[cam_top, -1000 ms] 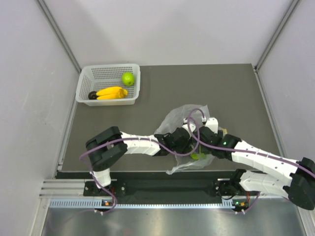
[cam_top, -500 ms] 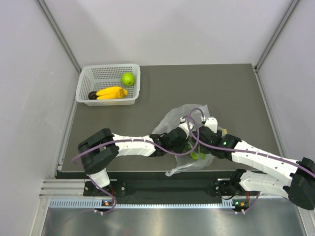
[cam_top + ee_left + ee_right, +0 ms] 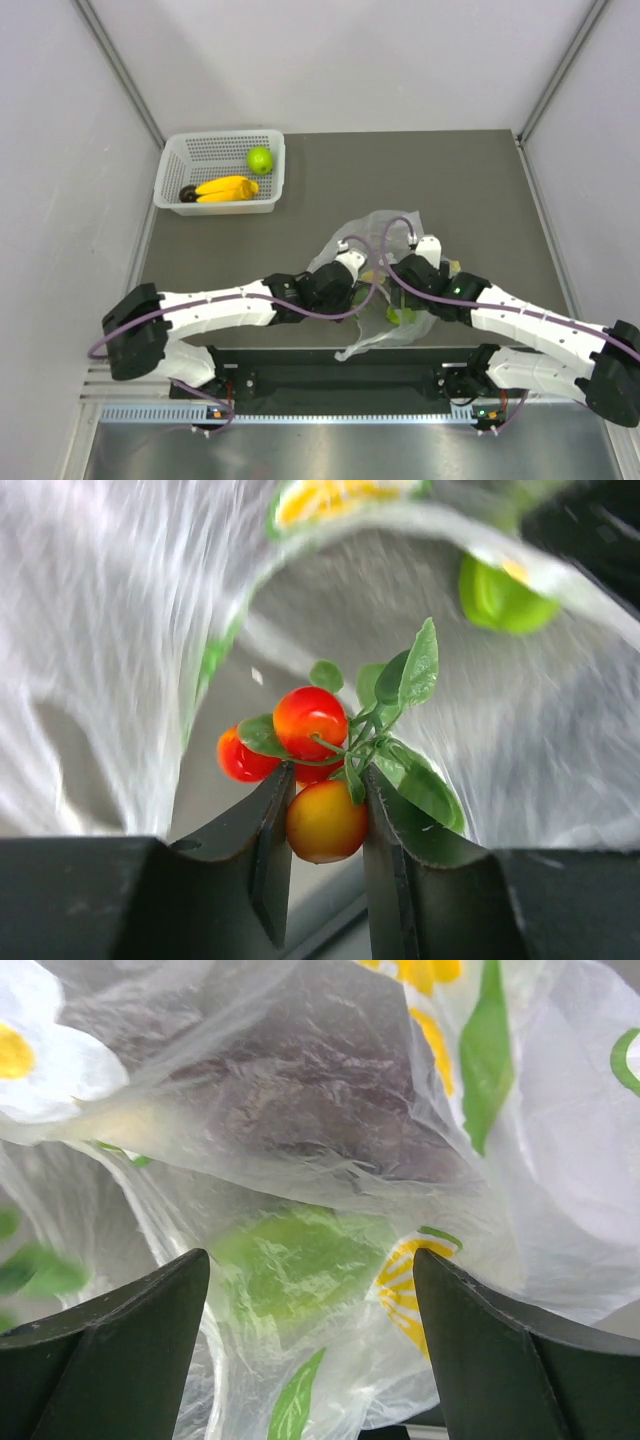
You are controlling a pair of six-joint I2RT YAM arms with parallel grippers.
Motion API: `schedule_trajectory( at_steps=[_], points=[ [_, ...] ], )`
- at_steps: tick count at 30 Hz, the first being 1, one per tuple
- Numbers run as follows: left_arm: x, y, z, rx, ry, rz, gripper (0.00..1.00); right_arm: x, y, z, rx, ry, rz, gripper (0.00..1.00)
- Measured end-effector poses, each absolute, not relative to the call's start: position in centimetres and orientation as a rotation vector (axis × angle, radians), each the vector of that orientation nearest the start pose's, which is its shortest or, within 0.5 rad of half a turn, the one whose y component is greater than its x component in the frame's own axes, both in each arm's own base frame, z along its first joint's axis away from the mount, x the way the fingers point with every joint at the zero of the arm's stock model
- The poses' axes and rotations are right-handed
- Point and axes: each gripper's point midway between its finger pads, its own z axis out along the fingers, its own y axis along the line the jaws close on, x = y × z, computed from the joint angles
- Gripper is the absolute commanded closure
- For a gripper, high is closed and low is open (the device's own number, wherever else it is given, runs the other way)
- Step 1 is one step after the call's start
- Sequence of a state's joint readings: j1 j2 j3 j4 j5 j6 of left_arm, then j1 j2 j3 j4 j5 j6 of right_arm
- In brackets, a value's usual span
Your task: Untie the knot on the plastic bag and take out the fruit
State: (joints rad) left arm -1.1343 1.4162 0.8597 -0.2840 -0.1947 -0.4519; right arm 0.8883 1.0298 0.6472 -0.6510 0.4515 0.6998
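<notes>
Fruit sprig (image 3: 308,720), likely light and squashy, is pinched on one berry (stem safer) by left gripper (image 3: 322,805) at plastic bag (image 3: 300,1110) mouth, near-centre worktop (image 3: 450,180); right gripper (image 3: 308,1270) gapes over slippery film.

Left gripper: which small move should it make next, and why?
Probably draw the left gripper slowly back out of the plastic bag. It is shut on one of the small orange-red fruits, the cluster has bag film around it, and the right gripper is open at the film.
</notes>
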Motion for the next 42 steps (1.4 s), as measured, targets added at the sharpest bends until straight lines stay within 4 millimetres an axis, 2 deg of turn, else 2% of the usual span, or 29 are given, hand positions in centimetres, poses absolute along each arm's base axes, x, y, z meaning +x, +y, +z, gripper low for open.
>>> schedule_trajectory(
  at_steps=[6,9,12,14,22,26,28,30,31,32,34,35,36,38,40,42],
  points=[
    [15.0,-29.3,12.8,0.672,2.324,-0.559,1.0,18.9,14.9,8.2,-0.07,2.443,0.1,0.17],
    [15.6,-27.8,15.2,0.596,2.266,-0.543,1.0,18.9,15.0,8.1,-0.072,2.446,0.096,0.17],
    [17.7,-25.9,17.6,0.483,2.199,-0.474,1.0,19.0,15.0,8.1,-0.073,2.446,0.097,0.17],
    [20.5,-24.4,19.3,0.379,2.167,-0.42,1.0,19.1,15.1,8.1,-0.075,2.444,0.098,0.17],
    [35.8,-14.0,24.2,-0.081,2.015,-0.162,1.0,19.2,15.3,7.8,-0.107,2.448,0.091,0.17],
    [42.9,-9.9,24.5,-0.201,1.988,-0.097,1.0,19.5,15.9,8.1,-0.127,2.447,0.102,0.17],
    [46.1,-8.5,24.0,-0.232,1.983,-0.085,1.0,19.7,16.2,8.3,-0.131,2.445,0.11,0.17],
    [48.5,-7.4,22.8,-0.25,1.992,-0.086,1.0,19.8,16.5,8.5,-0.136,2.442,0.125,0.17],
    [49.2,-7.1,22.2,-0.255,1.999,-0.088,0.98,19.8,16.6,8.5,-0.139,2.442,0.13,0.17],
    [50.0,-6.7,21.1,-0.26,2.014,-0.088,0.88,19.8,16.8,8.6,-0.141,2.44,0.136,0.17],
    [50.7,-6.0,19.4,-0.265,2.042,-0.084,0.78,19.8,16.9,8.7,-0.145,2.441,0.144,0.17],
    [50.9,-5.8,18.6,-0.266,2.058,-0.081,0.67,19.9,17.0,8.8,-0.148,2.439,0.149,0.17],
    [51.1,-5.7,17.9,-0.264,2.07,-0.083,0.47,19.9,17.1,9.0,-0.152,2.438,0.154,0.17],
    [51.4,-5.4,17.2,-0.26,2.082,-0.08,0.32,20.0,17.3,9.2,-0.157,2.435,0.162,0.17],
    [51.4,-5.3,17.0,-0.252,2.084,-0.078,0.1,20.1,17.4,9.4,-0.161,2.43,0.168,0.16],
    [51.6,-5.4,17.6,-0.252,2.066,-0.097,0.07,20.1,17.5,9.5,-0.163,2.429,0.169,0.16]
  ],
)
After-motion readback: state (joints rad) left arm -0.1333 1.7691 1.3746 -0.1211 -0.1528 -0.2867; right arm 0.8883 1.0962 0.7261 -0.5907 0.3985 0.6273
